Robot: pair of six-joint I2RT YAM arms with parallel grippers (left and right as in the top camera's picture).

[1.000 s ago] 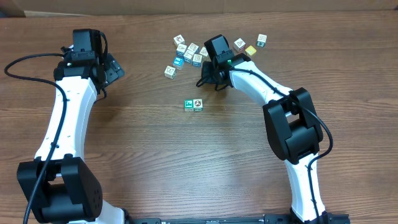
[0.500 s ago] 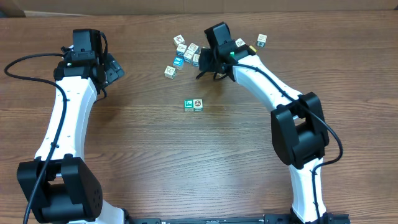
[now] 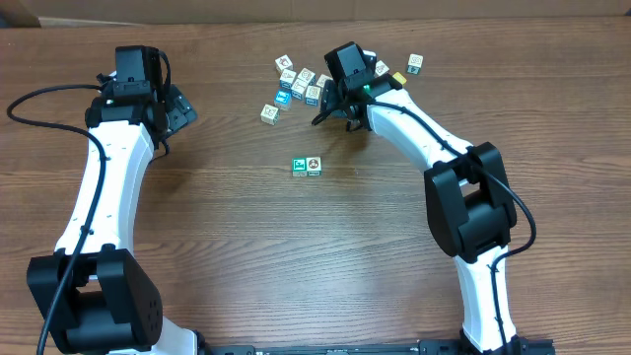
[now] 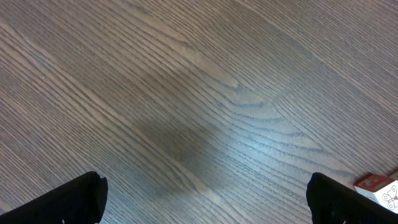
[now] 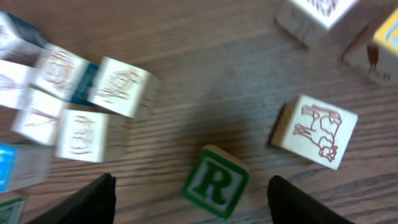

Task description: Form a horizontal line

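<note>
**Right pincer hanging wide over the green "R" cube, with a 2-cube row lying mid-surface**

The wooden surface is carrying 2 arms and a scatter of tiny cubes. The left arm is reaching up the left side, well apart from all the cubes. The right arm is stretching from the lower right up to the far middle.

The left pincer is standing wide over bare wood and holding nothing. A red-faced cube is showing at the lower right edge of its wrist view.

The right pincer is also spread wide and gripping nothing. It is hanging just beside the loose cluster of white and blue-faced cubes at the far edge.

The horizontal line is lying near the middle of the surface, well apart from the cluster and from both pincers. It is made of 2 cubes touching side by side:
- The green-faced cube is sitting on the left.
- The white cube with a dark round mark is sitting on the right.

In the right wrist view the green "R" cube is resting on the wood between the 2 dark fingers, touching neither and turned askew. The cream cube, bearing a brown animal drawing, is lying near it on the right, apart from it. A yellow cube is peeking in at the upper right corner.
</note>
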